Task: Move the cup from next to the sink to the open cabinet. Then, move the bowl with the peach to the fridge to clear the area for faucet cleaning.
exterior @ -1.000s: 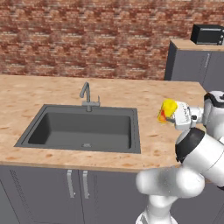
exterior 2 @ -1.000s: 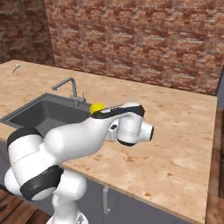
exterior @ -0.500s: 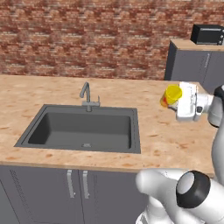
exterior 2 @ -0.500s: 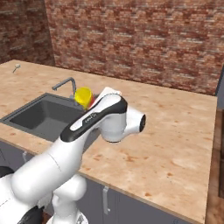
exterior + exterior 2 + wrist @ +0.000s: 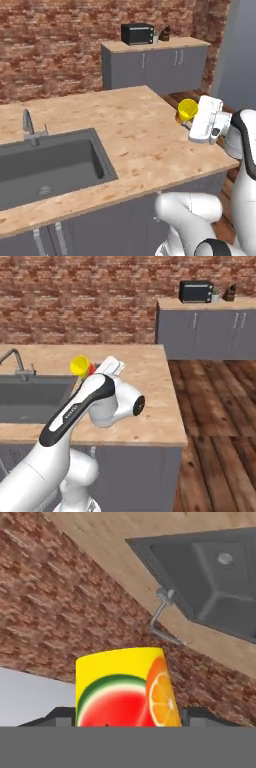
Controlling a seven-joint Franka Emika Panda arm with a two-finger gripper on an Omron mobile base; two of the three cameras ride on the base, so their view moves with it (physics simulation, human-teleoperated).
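Gripper point(image 5: 186, 119) clamped on cup point(image 5: 187, 109), fingers either side, cup off the counter point(image 5: 135, 125) near the sink's rt side. Can't see inside cup. Sink point(image 5: 50, 162) basin bare, faucet point(image 5: 27, 127) behind it. Wood floor point(image 5: 215, 411) open beyond counter end.

The pale wooden counter point(image 5: 145, 135) holds a dark grey sink point(image 5: 45, 162) with a grey metal faucet point(image 5: 28, 126) at its back edge.
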